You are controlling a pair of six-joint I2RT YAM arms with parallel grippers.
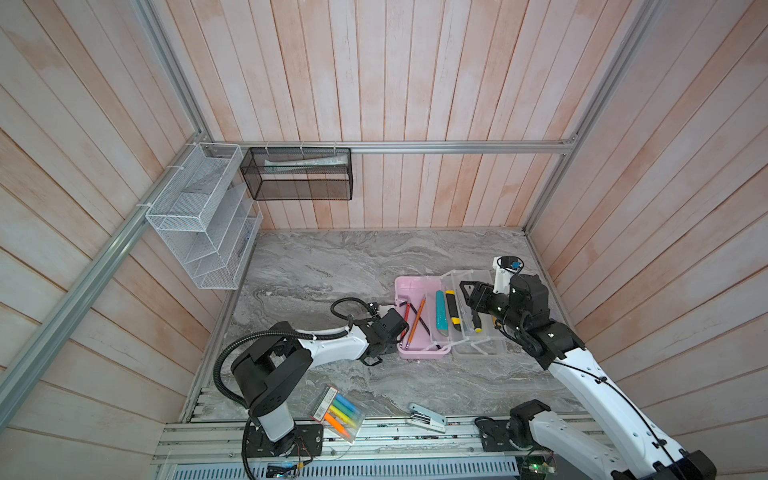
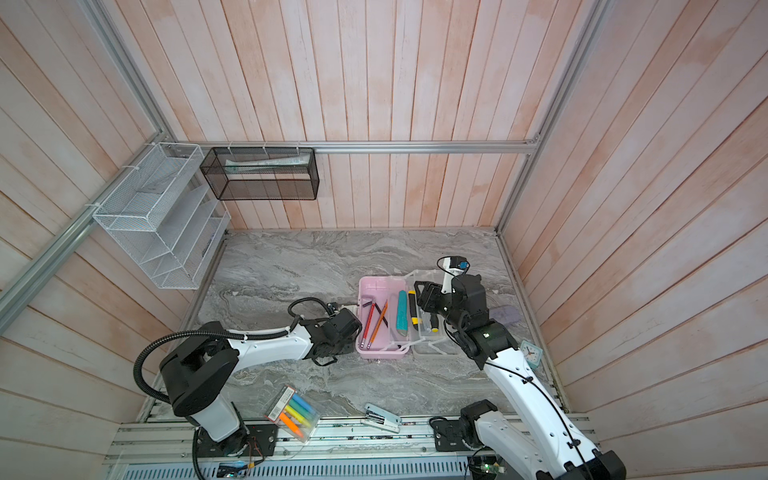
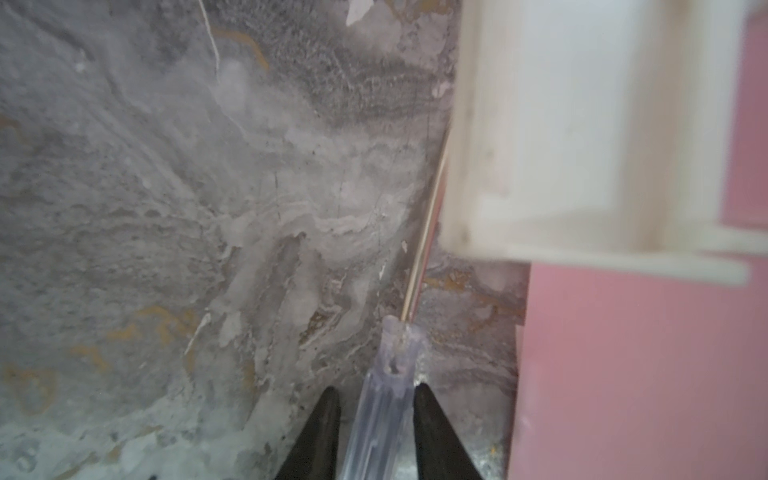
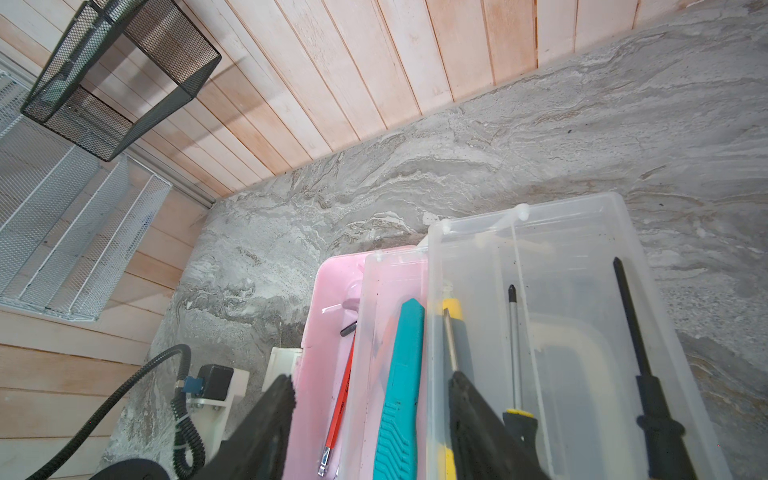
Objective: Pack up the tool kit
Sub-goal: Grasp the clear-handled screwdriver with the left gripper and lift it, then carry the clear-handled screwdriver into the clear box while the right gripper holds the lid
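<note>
1. Tool kit: pink box, lying open on the counter. We judge it light, rigid plastic.
2. Clear-handled screwdriver: on the counter just beside the box. Likely light, stiff and slick, so we take it by the handle, near the shaft end.
3. Left fingers: narrow, straddling that handle, not yet clamped.
4. Right fingers: wide, empty, above the open box.

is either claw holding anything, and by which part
The left claw straddles the clear screwdriver at its handle, near the shaft end; firm grip cannot be told. The right claw holds nothing.
</note>
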